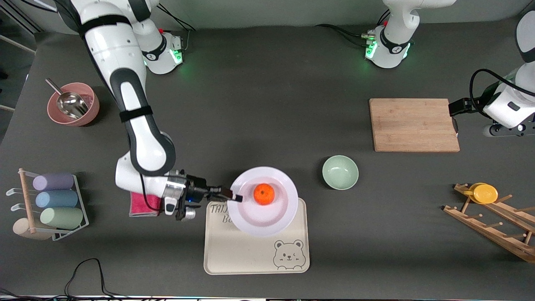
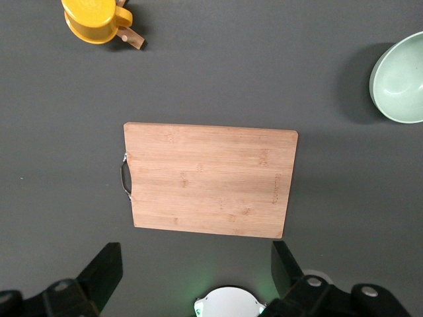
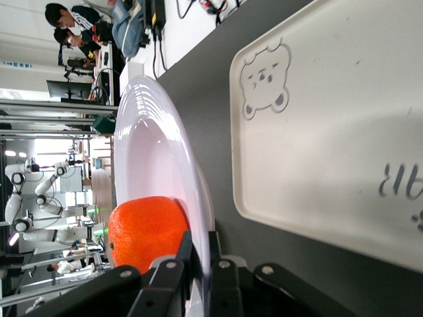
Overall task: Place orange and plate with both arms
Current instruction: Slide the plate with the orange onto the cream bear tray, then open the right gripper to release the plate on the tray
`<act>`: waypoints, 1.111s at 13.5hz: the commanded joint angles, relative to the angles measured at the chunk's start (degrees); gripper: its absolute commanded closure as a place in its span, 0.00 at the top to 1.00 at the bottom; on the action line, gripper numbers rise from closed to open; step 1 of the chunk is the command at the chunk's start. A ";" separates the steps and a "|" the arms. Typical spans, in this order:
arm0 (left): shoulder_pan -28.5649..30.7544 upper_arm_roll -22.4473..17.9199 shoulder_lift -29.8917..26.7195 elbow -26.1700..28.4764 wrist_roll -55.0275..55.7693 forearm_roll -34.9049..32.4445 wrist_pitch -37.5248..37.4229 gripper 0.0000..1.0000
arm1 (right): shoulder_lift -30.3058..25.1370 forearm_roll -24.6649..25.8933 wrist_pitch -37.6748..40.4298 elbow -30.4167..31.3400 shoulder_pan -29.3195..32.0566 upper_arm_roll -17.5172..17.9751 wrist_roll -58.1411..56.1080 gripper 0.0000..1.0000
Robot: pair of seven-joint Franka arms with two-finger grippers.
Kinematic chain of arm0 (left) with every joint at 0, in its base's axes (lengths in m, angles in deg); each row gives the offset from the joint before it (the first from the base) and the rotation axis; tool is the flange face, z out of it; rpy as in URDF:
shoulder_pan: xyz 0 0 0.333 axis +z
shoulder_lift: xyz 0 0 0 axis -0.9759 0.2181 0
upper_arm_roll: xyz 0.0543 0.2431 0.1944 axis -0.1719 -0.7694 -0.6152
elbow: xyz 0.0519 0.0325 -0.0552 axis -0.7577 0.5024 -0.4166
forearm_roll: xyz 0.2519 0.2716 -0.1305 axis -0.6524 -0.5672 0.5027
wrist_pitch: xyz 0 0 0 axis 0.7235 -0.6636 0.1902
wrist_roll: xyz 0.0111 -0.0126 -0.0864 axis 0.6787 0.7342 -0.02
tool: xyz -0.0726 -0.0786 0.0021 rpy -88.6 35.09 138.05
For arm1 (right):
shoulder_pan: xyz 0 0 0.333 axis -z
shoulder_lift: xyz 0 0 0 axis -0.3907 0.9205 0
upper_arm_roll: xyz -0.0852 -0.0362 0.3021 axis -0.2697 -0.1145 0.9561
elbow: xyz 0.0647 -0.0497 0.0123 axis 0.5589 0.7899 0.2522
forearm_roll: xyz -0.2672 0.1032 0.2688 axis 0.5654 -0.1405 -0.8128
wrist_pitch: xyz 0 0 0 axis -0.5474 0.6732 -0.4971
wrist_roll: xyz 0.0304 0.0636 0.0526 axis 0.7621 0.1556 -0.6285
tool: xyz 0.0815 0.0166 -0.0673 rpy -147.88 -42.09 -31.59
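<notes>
Glossy white plate (image 1: 264, 217) carrying a dimpled orange (image 1: 264, 194), rim pinched in right gripper (image 1: 235, 196) jaws; left gripper (image 2: 195, 274) jaws apart.

So the plate (image 1: 264, 217) is a glossy white round one with a faint lavender tint and a wide raised rim, held level in the air over the end of the cream bear tray (image 1: 250, 255) that's farther from the front camera. The orange (image 1: 264, 194) sits on it, small, bright, dimpled top up, a bit off-centre
</notes>
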 commanded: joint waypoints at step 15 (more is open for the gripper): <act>0.07 0.06 -0.13 -0.13 0.24 -0.47 -0.75 1.00 | 25.54 7.13 -3.54 -31.48 4.24 0.43 3.32 0.00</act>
